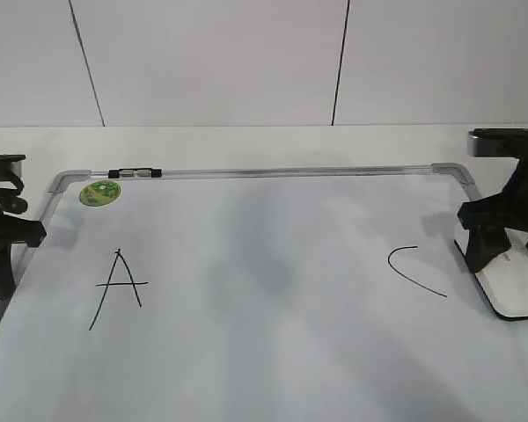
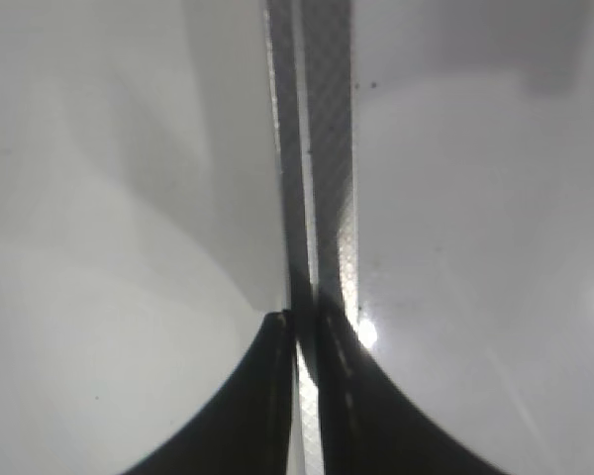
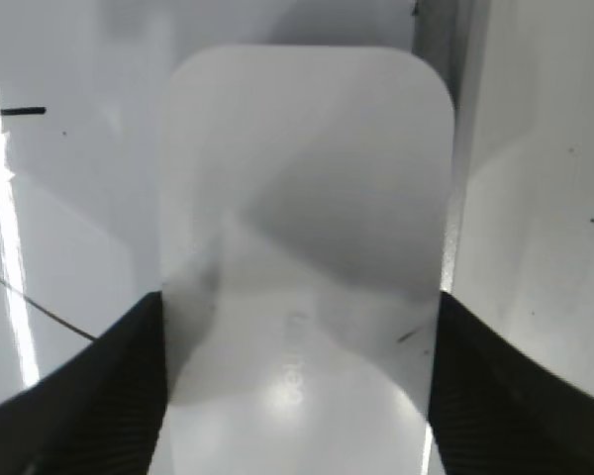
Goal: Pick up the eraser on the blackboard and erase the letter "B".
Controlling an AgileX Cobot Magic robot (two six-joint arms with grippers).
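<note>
The right gripper (image 3: 297, 386) has its jaws spread wide, one dark finger (image 3: 89, 396) against each long side of the single eraser (image 3: 302, 247); in the right wrist view the fingers sit flush to the white block's edges, so they appear to have hold of it, though how firmly cannot be told. The eraser lies flat at about 3 o'clock on the blackboard (image 1: 273, 352), right beside the grey frame there, and its lower end is cut off by the right wrist view's bottom edge; the small grey print on it is too blurred to read. In the exterior view the same gripper (image 1: 502, 251) covers the eraser's far end, leaving only the near, dark-edged end (image 1: 515, 294) visible. The left gripper (image 2: 307, 336) has its jaws drawn almost together with only a thin slit between them and nothing held, poised right over the board's frame rail (image 2: 327, 148) at about 9 o'clock; in the exterior view it (image 1: 4, 237) is partly cut off by the picture's edge. Two letters are visible on the board: one "A" (image 1: 119, 288) toward 8 o'clock and one "C" (image 1: 414, 268) toward 3 o'clock, just beside the eraser. The stretch between them is bare white with faint grey shadows. One round green sticker (image 1: 99, 192) sits at about 10 o'clock, near the top rail. The board lies on a white table (image 1: 246, 145), its near edge out of the picture.
</note>
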